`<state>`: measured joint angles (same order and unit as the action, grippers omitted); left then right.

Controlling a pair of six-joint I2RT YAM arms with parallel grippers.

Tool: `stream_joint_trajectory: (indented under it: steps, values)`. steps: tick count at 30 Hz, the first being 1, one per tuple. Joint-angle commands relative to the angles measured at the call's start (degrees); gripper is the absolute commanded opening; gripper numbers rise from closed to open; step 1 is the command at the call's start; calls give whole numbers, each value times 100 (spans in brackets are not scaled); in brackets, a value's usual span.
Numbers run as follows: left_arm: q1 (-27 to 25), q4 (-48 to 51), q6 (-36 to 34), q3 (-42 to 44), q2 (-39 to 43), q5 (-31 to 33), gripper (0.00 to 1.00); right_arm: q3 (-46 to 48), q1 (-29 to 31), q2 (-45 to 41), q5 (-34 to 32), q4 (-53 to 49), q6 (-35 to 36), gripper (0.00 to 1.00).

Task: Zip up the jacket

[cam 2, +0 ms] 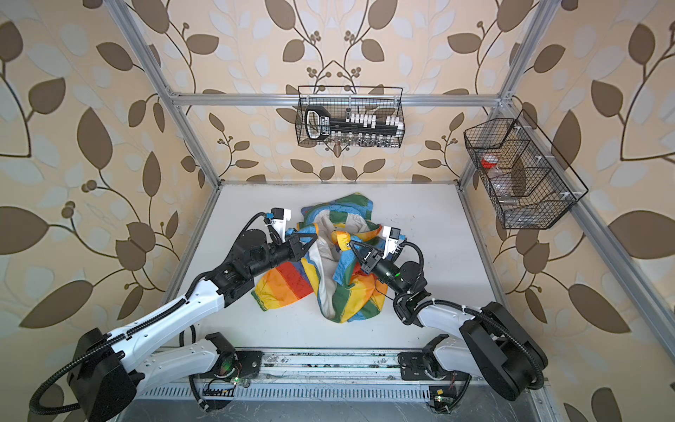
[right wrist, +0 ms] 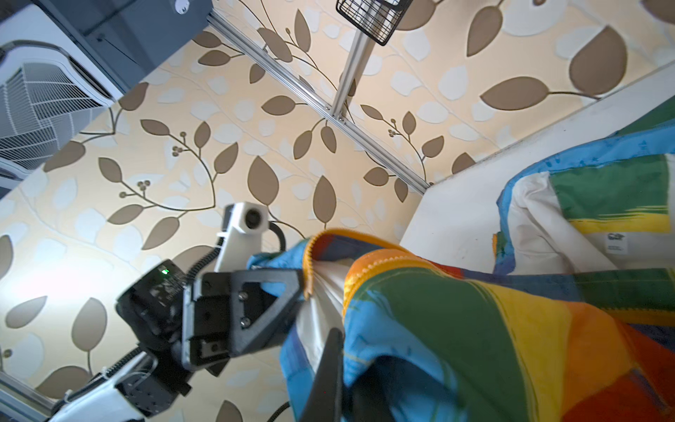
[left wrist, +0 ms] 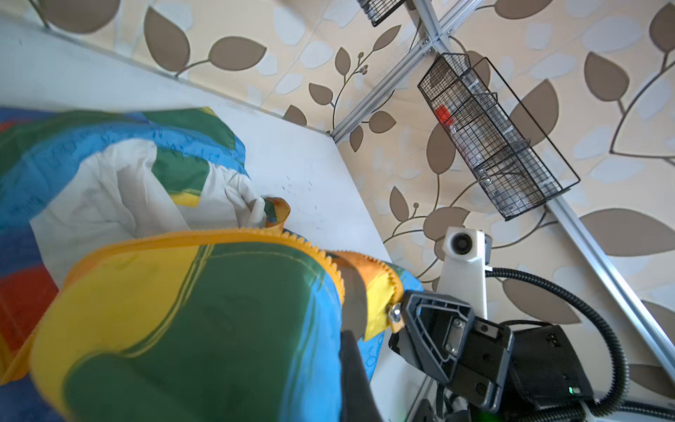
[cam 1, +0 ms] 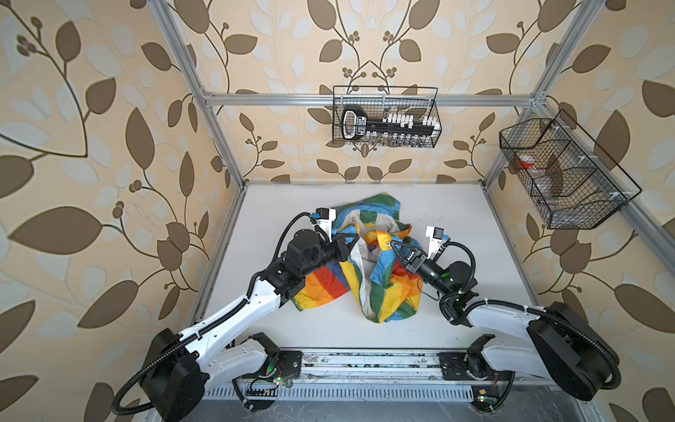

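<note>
The jacket lies crumpled in the middle of the white desk, unzipped, with its rainbow blocks bunched and its off-white lining showing through the open front.

The left jaws come in over the jacket from 9 o'clock and are closed on one front edge. The right wrist view shows them pinching the fabric right at the orange-yellow zipper teeth, with lining gathered just beside the tips.

The right jaws come in from 4 o'clock and are closed on the other front edge, near the jacket's middle. In the left wrist view their tip sits against a small metal slider at the end of a yellow-orange strip of zipper tape. Whether they pinch the slider itself or the tape beside it I cannot tell.

Both held edges are lifted off the desk, and the two tips are near each other but apart.

A wire basket hangs on the far wall at 12 o'clock, and a second basket hangs at 2 o'clock.
</note>
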<state>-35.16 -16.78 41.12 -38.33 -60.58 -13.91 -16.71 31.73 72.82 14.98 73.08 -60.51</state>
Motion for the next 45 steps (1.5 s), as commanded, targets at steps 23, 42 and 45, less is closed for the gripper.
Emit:
stream_joint_trajectory:
  steps: [23,42,45]
  values:
    - [-268,-3558,1813,606,-75,-193,0,-1002,1375,1088,-1617,1912,55,0]
    - [-396,-4040,2145,554,-253,-119,0,-1037,1514,1103,-1634,1915,126,0]
    - [-402,-4081,2189,561,-236,-129,0,-1037,1512,1117,-1659,1913,119,0]
